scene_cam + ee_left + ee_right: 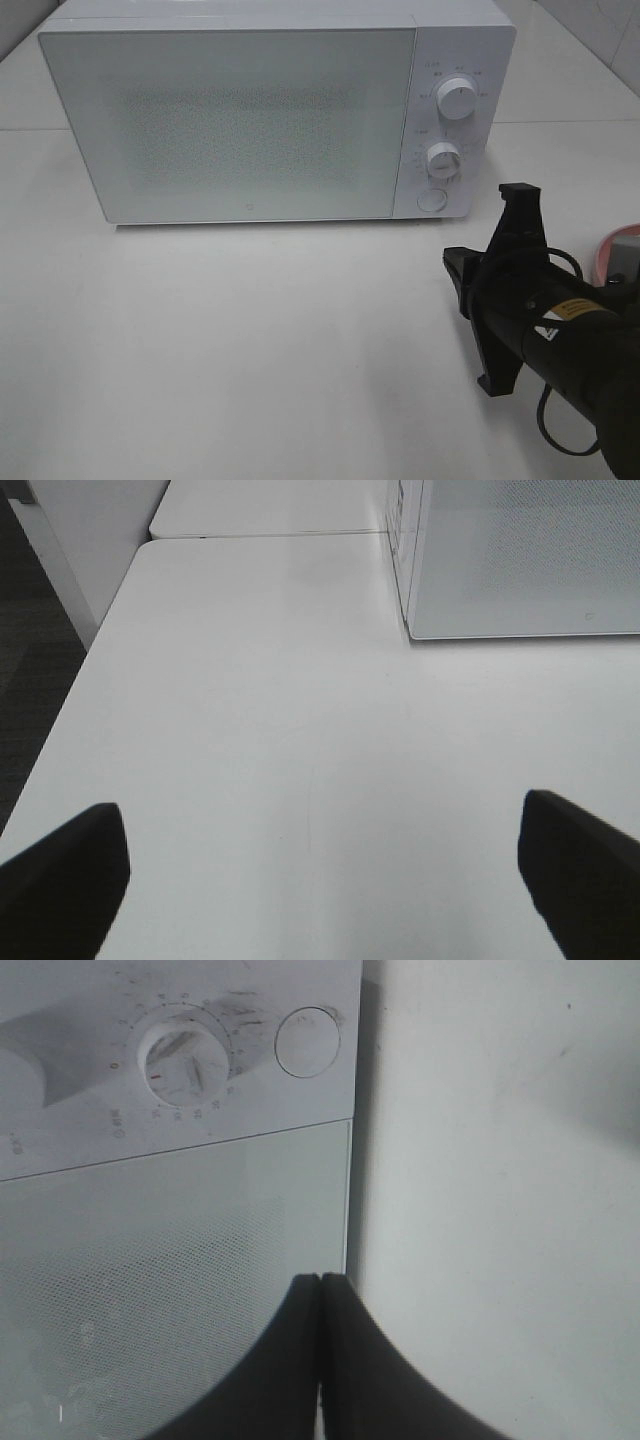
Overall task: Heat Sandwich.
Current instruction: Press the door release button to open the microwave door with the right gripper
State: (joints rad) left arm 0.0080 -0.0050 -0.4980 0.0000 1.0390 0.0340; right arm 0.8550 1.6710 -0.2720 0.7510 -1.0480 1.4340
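Observation:
The sandwich is out of view. The white microwave (230,110) stands at the back of the table with its door closed. My right gripper (452,266) hovers low in front of the microwave's right lower corner, fingers pointing at it. In the right wrist view the right gripper (320,1282) is shut, its black fingers pressed together with nothing between them, tips near the door's edge by the round button (307,1042). My left gripper (325,880) is open over bare table, well off to the side of the microwave (520,560).
The control panel carries two dials (457,100) (443,158) and a round button (432,199). A pink curved rim (608,245) shows at the far right edge behind my right arm. The table's left edge (90,650) drops to dark floor.

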